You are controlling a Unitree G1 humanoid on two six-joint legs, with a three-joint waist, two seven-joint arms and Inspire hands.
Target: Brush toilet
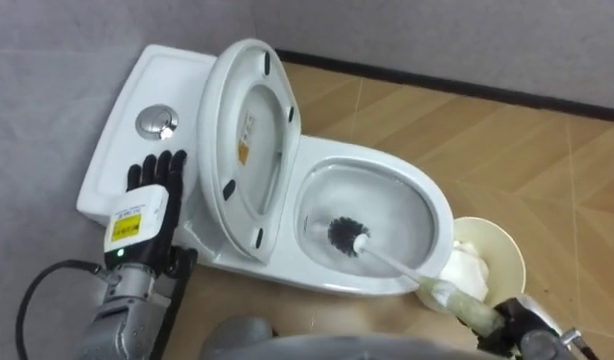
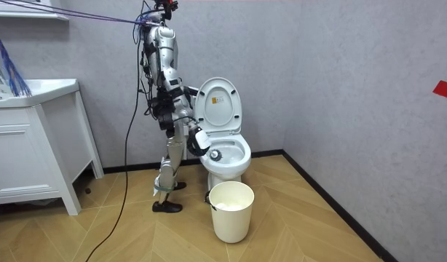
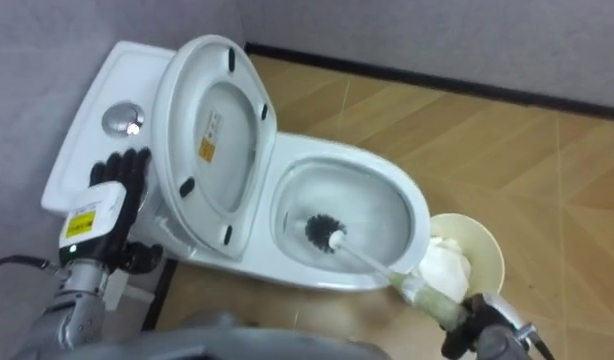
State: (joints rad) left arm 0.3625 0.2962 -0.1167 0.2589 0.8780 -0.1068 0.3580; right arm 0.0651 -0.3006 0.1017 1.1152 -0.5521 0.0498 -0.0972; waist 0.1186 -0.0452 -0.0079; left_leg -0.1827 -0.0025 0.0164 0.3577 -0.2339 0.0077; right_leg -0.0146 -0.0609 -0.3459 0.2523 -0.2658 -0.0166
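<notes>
Brush [image 1: 392, 262] is in the toilet: bristle head sits on the bowl [image 1: 439, 210] floor, handle crosses the near-right rim. Right hand [image 1: 522, 325] is clamped round the very end of the handle, so leverage is poor. A hard scrub could twist the brush in the grip or pry against the rim and flick water onto the floor. Bin [image 1: 497, 238] is just beside that hand, so a wide stroke may knock it. Left hand [image 1: 152, 185] is flat, fingers straight, at the tank [image 1: 157, 80] beside the raised lid [image 1: 247, 140]; a nudge could drop the lid.

Raised lid [image 1: 249, 140] walls bowl [image 1: 432, 200] on the left, bucket [image 1: 512, 255] close beside right rim, open above.
</notes>
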